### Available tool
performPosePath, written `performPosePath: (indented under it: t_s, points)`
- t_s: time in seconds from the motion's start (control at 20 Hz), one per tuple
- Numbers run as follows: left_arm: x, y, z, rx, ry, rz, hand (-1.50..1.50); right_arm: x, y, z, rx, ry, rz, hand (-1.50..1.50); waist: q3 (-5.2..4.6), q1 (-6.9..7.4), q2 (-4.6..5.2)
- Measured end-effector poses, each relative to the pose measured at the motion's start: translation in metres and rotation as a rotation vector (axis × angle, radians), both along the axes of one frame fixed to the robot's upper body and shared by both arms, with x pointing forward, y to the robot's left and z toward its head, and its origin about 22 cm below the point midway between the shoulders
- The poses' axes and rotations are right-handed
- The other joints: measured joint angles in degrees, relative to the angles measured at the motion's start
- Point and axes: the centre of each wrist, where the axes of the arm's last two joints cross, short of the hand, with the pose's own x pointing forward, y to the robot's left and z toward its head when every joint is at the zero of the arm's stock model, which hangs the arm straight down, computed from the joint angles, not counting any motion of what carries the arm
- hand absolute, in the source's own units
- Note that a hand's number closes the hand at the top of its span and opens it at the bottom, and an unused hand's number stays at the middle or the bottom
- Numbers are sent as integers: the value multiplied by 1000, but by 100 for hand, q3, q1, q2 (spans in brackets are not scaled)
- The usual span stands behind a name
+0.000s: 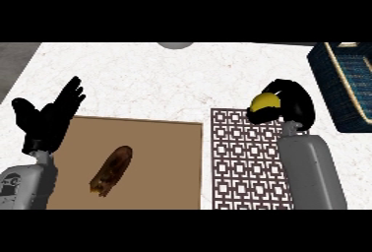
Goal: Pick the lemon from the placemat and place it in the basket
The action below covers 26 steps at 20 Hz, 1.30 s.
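Observation:
The yellow lemon (pixel 264 102) sits inside my right hand (pixel 291 101), whose black fingers curl round it above the far end of the patterned placemat (pixel 243 162). Only part of the lemon shows between the fingers. The dark blue woven basket (pixel 345 83) stands at the right edge of the counter, to the right of that hand and apart from it. My left hand (pixel 47 118) rests open at the left, fingers up, beside the brown board.
A brown cutting board (pixel 152 162) lies left of the placemat with a brown elongated food item (pixel 111 170) on it. A grey round object (pixel 175 45) shows at the counter's far edge. White marble counter (pixel 160 83) lies between the hands.

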Motion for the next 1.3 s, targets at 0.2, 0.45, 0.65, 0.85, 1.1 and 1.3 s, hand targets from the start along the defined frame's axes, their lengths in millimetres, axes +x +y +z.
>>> performPosePath:
  t_s: [0.2, 0.45, 0.65, 0.85, 1.1, 1.3]
  points:
    - [6, -9, 4, 1, -11, -41, 0, 26, 10, 49, 68, -186, -214, 150, 1, 246, 43]
    - [11, -22, 7, 2, -14, -82, 0, 53, 26, 106, 38, -402, -404, 150, -24, 436, 77]
    - [15, -29, 10, 5, -16, -102, 0, 71, 31, 144, -25, -489, -518, 150, -34, 488, 89]
    - [18, -34, 11, 5, -14, -109, 0, 87, 30, 176, -109, -538, -594, 150, -37, 509, 103]
    - [20, -34, 11, 7, -9, -105, 0, 101, 22, 209, -203, -561, -673, 150, -32, 503, 101]
    - [22, -35, 13, 7, -10, -107, 0, 108, 8, 233, -259, -581, -738, 150, -28, 506, 121]
